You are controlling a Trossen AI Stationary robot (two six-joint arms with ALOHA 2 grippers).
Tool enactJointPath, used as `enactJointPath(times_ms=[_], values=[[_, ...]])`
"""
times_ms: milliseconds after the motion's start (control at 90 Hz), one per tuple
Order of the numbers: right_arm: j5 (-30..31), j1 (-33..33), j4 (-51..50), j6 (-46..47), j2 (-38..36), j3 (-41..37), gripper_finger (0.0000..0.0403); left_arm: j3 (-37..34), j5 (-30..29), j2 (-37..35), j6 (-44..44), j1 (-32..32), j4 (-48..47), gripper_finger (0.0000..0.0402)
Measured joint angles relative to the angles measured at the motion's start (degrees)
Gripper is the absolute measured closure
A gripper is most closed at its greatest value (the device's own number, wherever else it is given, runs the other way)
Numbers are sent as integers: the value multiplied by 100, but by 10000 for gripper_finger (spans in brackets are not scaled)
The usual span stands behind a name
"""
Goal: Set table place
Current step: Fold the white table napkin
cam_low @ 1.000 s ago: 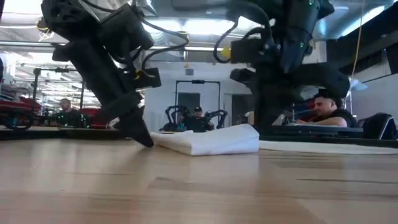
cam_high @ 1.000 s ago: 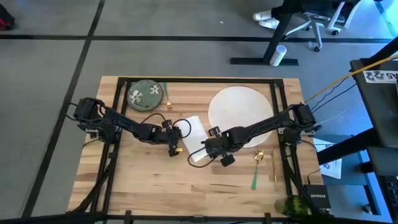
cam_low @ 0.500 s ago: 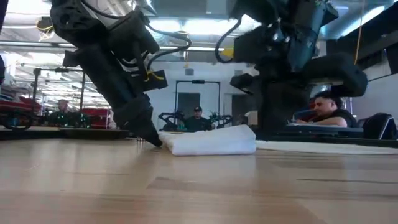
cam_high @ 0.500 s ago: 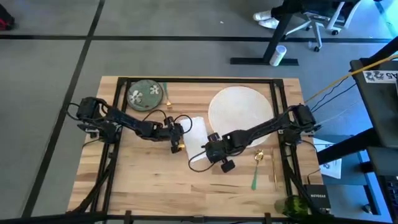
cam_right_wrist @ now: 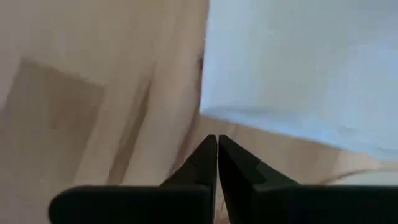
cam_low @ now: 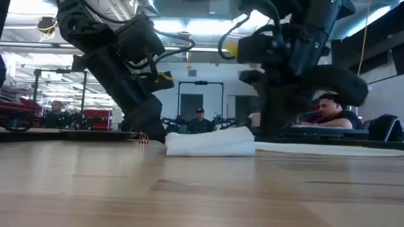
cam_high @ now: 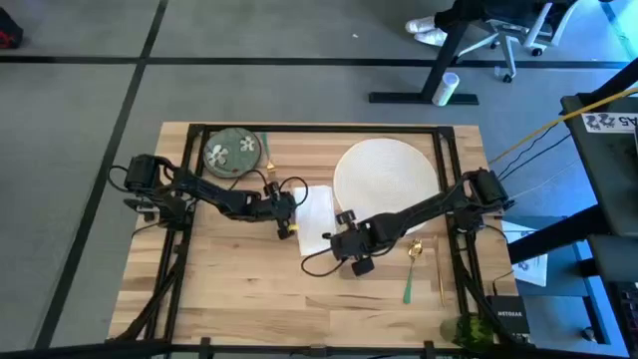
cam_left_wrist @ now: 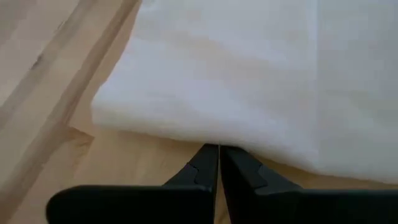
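A folded white napkin (cam_high: 317, 213) lies flat on the wooden table (cam_high: 229, 289), just left of the large white plate (cam_high: 387, 178). My left gripper (cam_high: 289, 223) is shut, and its tips sit at the napkin's left edge (cam_left_wrist: 186, 134). My right gripper (cam_high: 335, 237) is also shut, low by the napkin's near right corner (cam_right_wrist: 214, 112). A small green flowered dish (cam_high: 231, 153) rests at the far left. A green-handled gold fork (cam_high: 411, 273) lies near the right edge. The green tumbler (cam_high: 465, 329) stands at the near right corner. My left gripper pushes with its shut fingertips (cam_left_wrist: 211, 155) against the folded left edge of the napkin (cam_left_wrist: 205, 138). The fingers come from the table's left, slanting down to the tabletop. The napkin lies flat on the wood. My right gripper's shut tips stand just short of the napkin's near corner; I cannot tell whether they touch it.
Black frame bars (cam_high: 189, 199) run along the table's left and right sides and across its far edge. A gold piece of cutlery (cam_high: 268, 158) lies beside the dish, and another one (cam_high: 441, 275) lies right of the fork. Bare wood spreads along the near edge.
My left gripper has gone toward the table's right edge with shut fingers, sliding the napkin's left edge toward the plate. The napkin has shifted right and turned a little. My right gripper has drawn slightly toward the table's near edge, staying at the napkin's near corner.
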Motion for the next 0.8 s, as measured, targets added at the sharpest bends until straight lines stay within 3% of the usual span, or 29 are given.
enactJointPath(times_ms=[500, 800], values=[[-453, -63, 535, -155, 56, 2, 403, 2, 20, -11, 120, 155, 476, 402], [-132, -63, 688, -50, 529, 0, 403, 7, 30, -13, 133, 168, 440, 402]])
